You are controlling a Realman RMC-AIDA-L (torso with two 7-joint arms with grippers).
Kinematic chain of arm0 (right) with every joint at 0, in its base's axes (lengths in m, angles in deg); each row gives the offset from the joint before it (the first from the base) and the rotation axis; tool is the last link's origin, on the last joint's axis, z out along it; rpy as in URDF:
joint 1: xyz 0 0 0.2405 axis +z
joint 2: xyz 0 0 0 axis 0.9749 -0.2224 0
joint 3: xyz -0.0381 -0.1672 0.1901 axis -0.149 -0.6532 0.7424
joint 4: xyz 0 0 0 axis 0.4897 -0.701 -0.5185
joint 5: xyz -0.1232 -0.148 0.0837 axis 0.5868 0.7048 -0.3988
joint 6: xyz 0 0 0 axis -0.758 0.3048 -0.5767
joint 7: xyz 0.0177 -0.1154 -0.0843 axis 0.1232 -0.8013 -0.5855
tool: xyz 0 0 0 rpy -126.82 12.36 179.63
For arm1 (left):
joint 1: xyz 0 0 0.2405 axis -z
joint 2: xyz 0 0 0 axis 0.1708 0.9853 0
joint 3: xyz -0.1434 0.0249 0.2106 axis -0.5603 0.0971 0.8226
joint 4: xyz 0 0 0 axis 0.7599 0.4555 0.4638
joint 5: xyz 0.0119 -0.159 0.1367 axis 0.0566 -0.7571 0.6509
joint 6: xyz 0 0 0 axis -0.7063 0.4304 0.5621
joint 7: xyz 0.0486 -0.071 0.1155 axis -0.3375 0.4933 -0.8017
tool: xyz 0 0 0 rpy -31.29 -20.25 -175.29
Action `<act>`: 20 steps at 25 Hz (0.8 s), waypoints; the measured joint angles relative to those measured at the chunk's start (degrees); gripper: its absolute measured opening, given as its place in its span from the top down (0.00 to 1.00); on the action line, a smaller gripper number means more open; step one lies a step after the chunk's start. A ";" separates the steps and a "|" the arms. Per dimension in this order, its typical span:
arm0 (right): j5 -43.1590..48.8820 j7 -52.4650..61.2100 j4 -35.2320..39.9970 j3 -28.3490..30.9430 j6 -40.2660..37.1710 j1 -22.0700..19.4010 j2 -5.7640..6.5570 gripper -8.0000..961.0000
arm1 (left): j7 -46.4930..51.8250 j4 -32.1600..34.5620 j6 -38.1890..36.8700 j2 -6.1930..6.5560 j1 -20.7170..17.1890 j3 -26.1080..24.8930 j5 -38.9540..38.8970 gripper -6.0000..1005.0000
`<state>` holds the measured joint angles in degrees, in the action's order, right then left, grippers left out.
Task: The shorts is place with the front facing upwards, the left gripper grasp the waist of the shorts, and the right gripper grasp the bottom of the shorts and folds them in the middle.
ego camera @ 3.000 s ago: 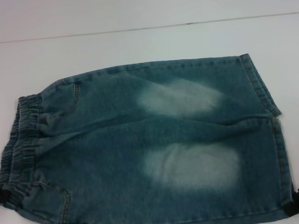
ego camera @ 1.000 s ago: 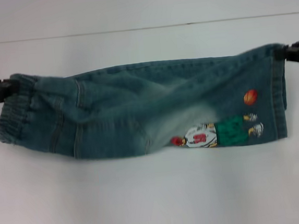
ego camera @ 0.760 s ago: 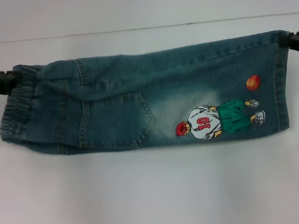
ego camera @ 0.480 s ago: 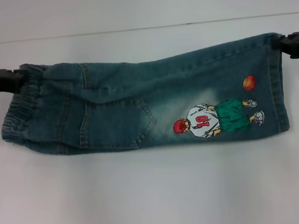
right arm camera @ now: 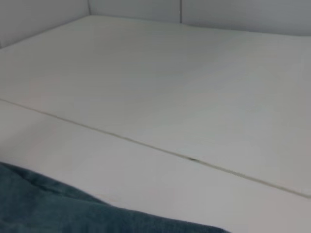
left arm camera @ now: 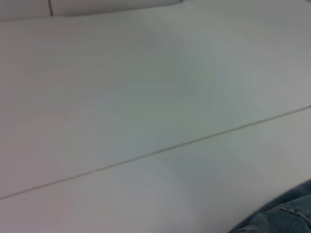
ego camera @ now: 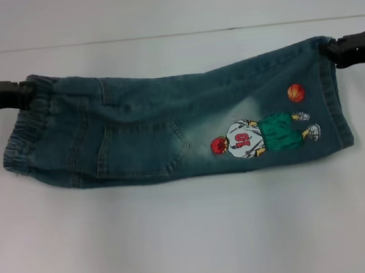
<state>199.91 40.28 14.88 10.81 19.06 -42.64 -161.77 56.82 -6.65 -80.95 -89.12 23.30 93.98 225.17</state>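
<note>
the shorts (ego camera: 168,122) lie folded lengthwise across the middle of the white desk (ego camera: 191,238), back pocket (ego camera: 142,149) and basketball-player cartoon (ego camera: 265,134) facing up. the ruffled waist of the shorts (ego camera: 25,131) sits at the robot's left, with its far corner clamped in the left pincer (ego camera: 20,90). the bottom of the shorts (ego camera: 335,94) lies at the right, its far corner pinched by the right pincer (ego camera: 333,50), a white label showing on its body. both far corners sit higher than the sagging middle edge.
</note>
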 joint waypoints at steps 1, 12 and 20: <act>0.00 -0.13 -0.26 -0.14 0.65 0.12 0.00 0.95 | 0.01 -0.16 0.46 0.00 -0.04 0.02 -0.01 0.92; 0.10 -3.16 -5.02 -1.11 6.81 3.00 0.09 0.95 | -0.51 -4.30 7.29 0.04 0.08 1.93 -0.27 0.88; 0.37 -2.78 -5.91 -1.76 8.26 3.35 0.21 0.95 | -0.65 -4.53 8.15 0.08 0.09 5.46 0.58 0.84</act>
<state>200.29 37.50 8.97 9.05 27.32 -39.30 -161.56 56.17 -11.18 -72.80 -89.03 23.39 99.43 225.74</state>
